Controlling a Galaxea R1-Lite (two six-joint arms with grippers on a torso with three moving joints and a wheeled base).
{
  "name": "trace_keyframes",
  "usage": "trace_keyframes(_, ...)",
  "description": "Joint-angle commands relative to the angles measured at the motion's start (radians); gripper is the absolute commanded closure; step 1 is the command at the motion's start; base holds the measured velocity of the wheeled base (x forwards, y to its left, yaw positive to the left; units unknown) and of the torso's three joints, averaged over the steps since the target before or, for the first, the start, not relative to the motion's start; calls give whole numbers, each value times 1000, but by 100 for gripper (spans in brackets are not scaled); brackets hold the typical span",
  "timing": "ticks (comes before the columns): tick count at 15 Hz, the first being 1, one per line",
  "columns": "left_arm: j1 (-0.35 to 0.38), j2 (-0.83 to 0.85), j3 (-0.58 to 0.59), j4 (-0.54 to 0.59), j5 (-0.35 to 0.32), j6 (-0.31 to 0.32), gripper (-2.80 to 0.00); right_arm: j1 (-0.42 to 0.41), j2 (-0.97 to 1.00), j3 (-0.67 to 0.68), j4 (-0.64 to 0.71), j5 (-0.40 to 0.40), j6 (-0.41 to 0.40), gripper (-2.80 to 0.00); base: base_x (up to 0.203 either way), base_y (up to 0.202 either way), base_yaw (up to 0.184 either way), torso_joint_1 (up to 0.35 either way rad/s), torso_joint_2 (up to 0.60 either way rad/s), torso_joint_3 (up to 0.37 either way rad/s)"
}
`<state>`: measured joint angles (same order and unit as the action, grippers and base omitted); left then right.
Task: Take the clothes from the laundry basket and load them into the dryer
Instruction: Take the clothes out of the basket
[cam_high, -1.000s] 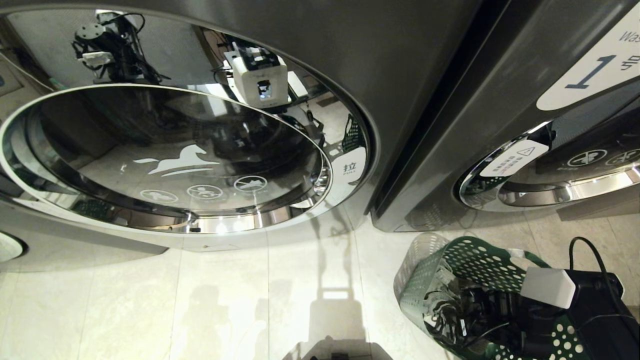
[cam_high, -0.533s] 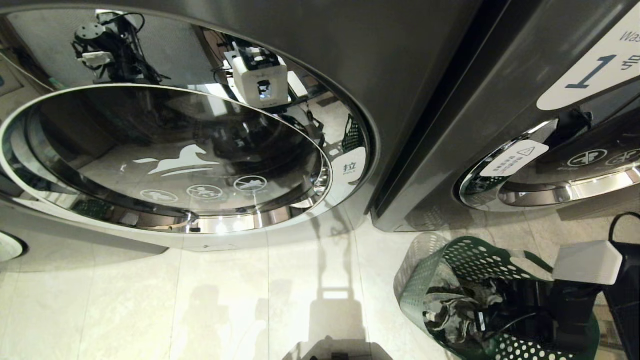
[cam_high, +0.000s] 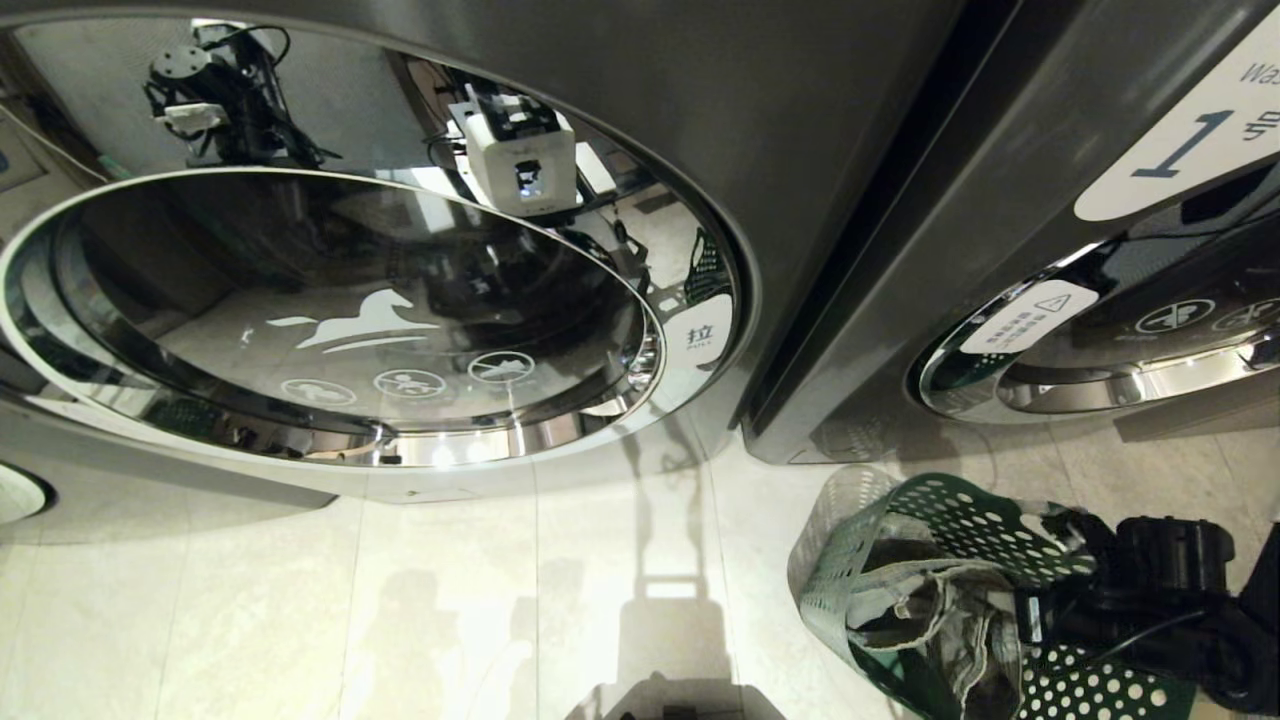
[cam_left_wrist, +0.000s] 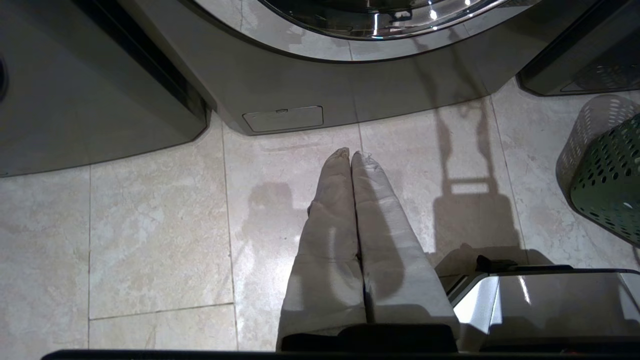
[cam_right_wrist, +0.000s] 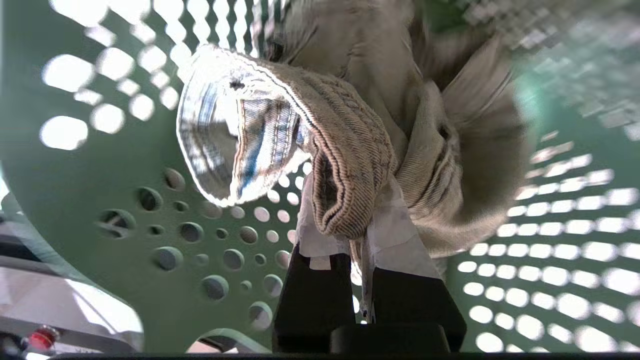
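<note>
Head view: early in the job. Denim clothes (cam_high: 940, 615) bunched inside the green laundry basket (cam_high: 960, 520) on the floor at lower right, one fold drawn up toward the right gripper (cam_high: 1030, 610), which reaches in from the right at rim level. No open door anywhere in sight; only the round chrome-ringed horse-logo door (cam_high: 340, 320) fills the left (shut, and probably not the dryer). Lifting out, carrying and loading all left to do.

Left wrist view: left gripper (cam_left_wrist: 350, 156) parked over bare floor tiles (cam_left_wrist: 150, 225), fingers pressed together, nothing between them; basket just visible at the edge.

Right wrist view: right gripper's taped fingers (cam_right_wrist: 390, 235) pinched tight on a folded seam of the denim, inside the basket's perforated wall (cam_right_wrist: 125, 210). Garment crumpled into a lump, so no clear long axis; the gripped fold runs straight away from the fingertips.
</note>
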<state>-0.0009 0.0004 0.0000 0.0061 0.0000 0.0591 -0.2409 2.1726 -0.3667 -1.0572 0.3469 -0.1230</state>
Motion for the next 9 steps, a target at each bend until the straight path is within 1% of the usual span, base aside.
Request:
trace_keyframes(1, -1, 0, 0, 0, 0, 1, 0, 7, -166, 51, -6, -16, -2, 0, 0, 0, 0, 0, 0, 0)
trace_keyframes(4, -1, 0, 0, 0, 0, 0, 0, 46, -358, 101, -3, -46, 0, 0, 0, 0, 0, 0, 0, 0)
trace_keyframes(6, 0, 0, 0, 0, 0, 1, 0, 90, -526, 100, 34, -50, 22, 0, 0, 0, 0, 0, 0, 0)
trace_keyframes(7, -1, 0, 0, 0, 0, 1, 0, 115, -626, 83, 92, -53, 36, 0, 0, 0, 0, 0, 0, 0)
trace_keyframes(8, 1, 0, 0, 0, 0, 0, 0, 138, -726, 57, 181, -60, 45, 0, 0, 0, 0, 0, 0, 0)
trace_keyframes(9, -1, 0, 0, 0, 0, -1, 0, 168, -832, 18, 312, -70, 54, 0, 0, 0, 0, 0, 0, 0)
